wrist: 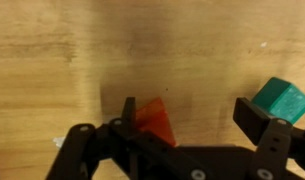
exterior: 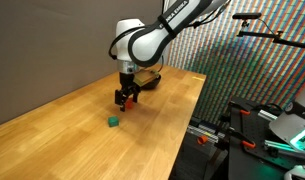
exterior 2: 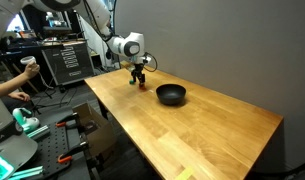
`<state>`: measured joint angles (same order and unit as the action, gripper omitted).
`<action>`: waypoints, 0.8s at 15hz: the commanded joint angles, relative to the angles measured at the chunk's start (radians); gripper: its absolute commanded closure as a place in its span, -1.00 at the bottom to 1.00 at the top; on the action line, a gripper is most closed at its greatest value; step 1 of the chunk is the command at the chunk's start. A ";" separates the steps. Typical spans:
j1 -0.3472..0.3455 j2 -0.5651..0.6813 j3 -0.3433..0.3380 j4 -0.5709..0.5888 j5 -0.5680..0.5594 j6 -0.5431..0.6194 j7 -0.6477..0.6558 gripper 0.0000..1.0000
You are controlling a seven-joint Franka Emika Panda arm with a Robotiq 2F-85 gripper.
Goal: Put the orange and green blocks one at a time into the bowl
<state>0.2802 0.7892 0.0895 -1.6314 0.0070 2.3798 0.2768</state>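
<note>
gripper: your gripper (exterior: 125,97) hung low over the table (exterior: 72,125), jaws apart, nothing clamped
orange block: in the wrist view the orange block (wrist: 154,122) sat against one finger, not centred in the gap
green block: green block (wrist: 282,98) lay just outside the other finger; also seen alone on the wood in an exterior view (exterior: 112,122)
bowl: black bowl (exterior 2: 171,95) stood well apart from the blocks, looked empty
step: likely grasping orange first; you needed to centre on it before closing, and keep the far finger off the green one
surface: bare wooden table, flat, light grain
room: lab gear and racks beside the table, patterned wall behind
</note>
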 commanded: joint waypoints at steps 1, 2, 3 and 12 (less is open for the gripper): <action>0.059 0.151 -0.086 0.243 -0.063 -0.061 0.075 -1.00; 0.070 0.170 -0.103 0.284 -0.076 -0.077 0.093 -1.00; 0.076 0.187 -0.117 0.313 -0.085 -0.088 0.105 -1.00; 0.112 0.151 -0.144 0.346 -0.082 -0.345 0.284 -1.00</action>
<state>0.3788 0.9662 -0.0548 -1.2798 -0.0771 2.1077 0.4959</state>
